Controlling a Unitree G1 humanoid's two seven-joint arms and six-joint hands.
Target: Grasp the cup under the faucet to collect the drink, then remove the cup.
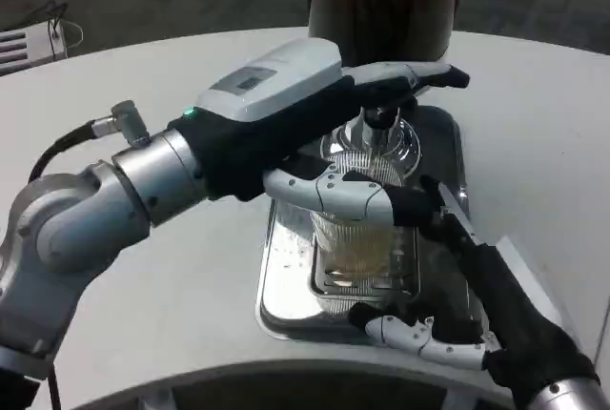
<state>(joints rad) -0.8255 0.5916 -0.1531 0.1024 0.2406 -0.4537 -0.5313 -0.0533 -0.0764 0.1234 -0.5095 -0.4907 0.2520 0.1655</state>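
1. White and round-edged, the table (143, 286) carries a shiny metal drip tray (276, 300), with the dark body of the drink dispenser (381, 0) standing behind it.
2. On the tray's grate stands the cup (357, 238), clear and ribbed, right beneath the chrome faucet (381, 133) so that whatever pours lands inside; a pale yellowish drink appears to fill its lower part.
3. From the side, the left hand (315, 133) passes its white and black fingers (334, 191) in front of the cup's upper wall without holding it, while one finger reaches up along the faucet's lever (419, 74), probably to work the tap.
4. Low at the tray's front edge lies the right hand (457, 286), with one finger lying by the cup's right side and another curled below; whether it touches the cup is unclear, and it seems to hold nothing.
5. Judging by the liquid, collecting is well underway, and lifting the cup clear is not yet done.
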